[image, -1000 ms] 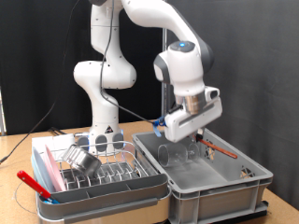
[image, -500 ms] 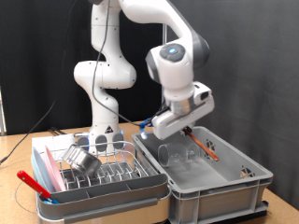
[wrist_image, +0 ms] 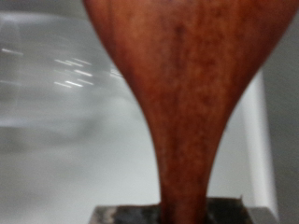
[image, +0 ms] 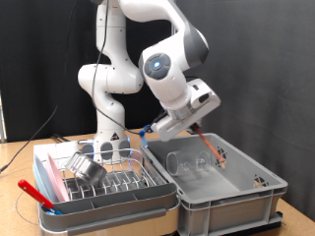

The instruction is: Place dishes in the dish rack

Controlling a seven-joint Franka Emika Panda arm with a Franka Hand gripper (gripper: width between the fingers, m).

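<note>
End effector point(image: 200, 131) clamped on spoon point(image: 211, 149) over crate point(image: 231, 192); prob. light, stiff, best gripped mid-handle.

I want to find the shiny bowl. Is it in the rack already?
Yes. The shiny round steel bowl rests tilted among the wire prongs of the metal dish rack.

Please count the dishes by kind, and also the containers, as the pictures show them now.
Steel bowl: 1
Clear glass: 1
Reddish-brown spoon, held by the gripper: 1
Plates: 2
Dish rack: 1
Grey crate: 1
Total: 7
</note>
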